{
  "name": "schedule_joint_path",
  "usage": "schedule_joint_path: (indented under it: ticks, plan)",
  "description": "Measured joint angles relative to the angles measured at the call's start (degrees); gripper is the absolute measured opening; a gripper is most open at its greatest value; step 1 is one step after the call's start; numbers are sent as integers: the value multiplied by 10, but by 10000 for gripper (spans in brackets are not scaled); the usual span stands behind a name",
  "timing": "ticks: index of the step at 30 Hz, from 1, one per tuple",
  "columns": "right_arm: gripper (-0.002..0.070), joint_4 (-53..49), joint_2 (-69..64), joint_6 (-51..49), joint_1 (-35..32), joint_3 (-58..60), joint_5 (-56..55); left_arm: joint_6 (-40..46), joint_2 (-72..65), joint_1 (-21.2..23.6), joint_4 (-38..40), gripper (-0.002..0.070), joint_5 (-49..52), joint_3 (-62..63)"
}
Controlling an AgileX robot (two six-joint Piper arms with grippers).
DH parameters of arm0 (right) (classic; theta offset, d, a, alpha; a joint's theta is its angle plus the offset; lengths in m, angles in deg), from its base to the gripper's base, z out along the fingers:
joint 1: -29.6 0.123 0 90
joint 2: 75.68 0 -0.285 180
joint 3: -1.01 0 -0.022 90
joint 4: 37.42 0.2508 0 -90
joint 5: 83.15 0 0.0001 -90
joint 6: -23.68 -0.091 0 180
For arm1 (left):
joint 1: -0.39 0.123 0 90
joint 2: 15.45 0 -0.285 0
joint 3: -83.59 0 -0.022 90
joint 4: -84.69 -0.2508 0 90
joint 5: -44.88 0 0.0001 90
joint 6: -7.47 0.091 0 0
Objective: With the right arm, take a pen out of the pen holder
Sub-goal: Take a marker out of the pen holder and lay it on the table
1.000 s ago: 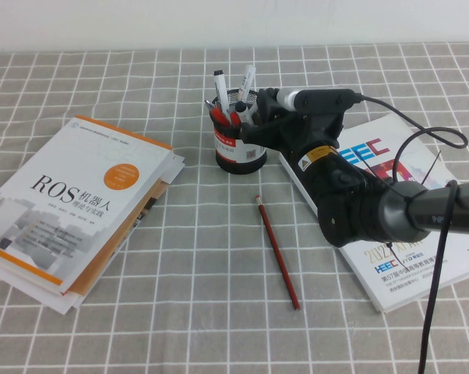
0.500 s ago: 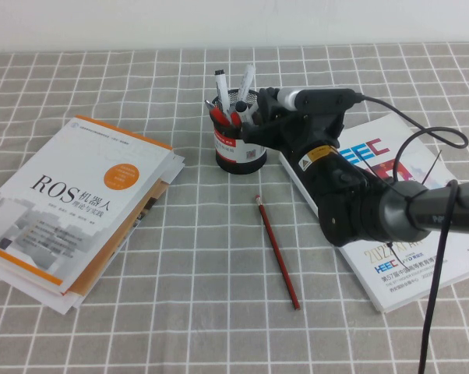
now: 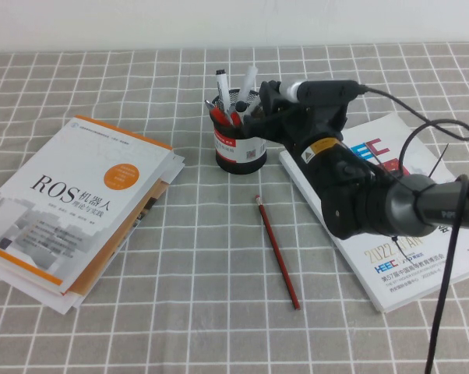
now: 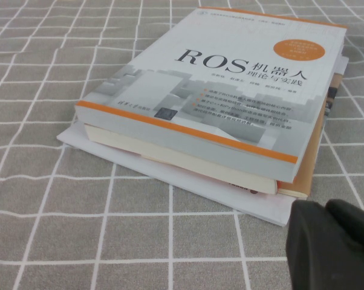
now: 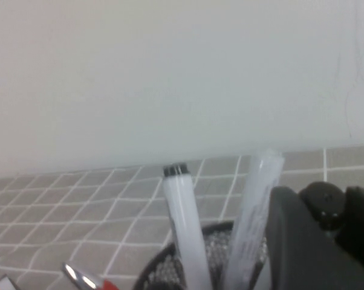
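Pen [image 5: 325,202] in right pincer [image 3: 248,117] at holder [image 3: 240,152]

A table [image 3: 141,343] draped in a grey cloth [image 3: 180,257], ruled by white lines into a grid of squares, fills most of the scene, the fabric lying flat and running back to the far edge. Behind it rises a plain white wall [image 3: 102,23], meeting the cloth in a straight line. Soft, even light covers the checked surface, leaving only faint, short shadows. From low over the table, the same grid reaches the foot of the wall.
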Motion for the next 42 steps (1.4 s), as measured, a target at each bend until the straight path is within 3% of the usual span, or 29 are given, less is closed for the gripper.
schedule_joint_path:
  ticks: [12,21,35,42]
  plan:
    - [105,-44,94,42,0,0,75,0,0,0,0,-4,0,0]
    - [105,-87,203,50,-1,0,202,0,0,0,0,-4,0,0]
    - [104,-126,423,50,2,0,553,0,0,0,0,-4,0,0]
    - [104,-110,461,50,4,0,762,0,0,0,0,-4,0,0]
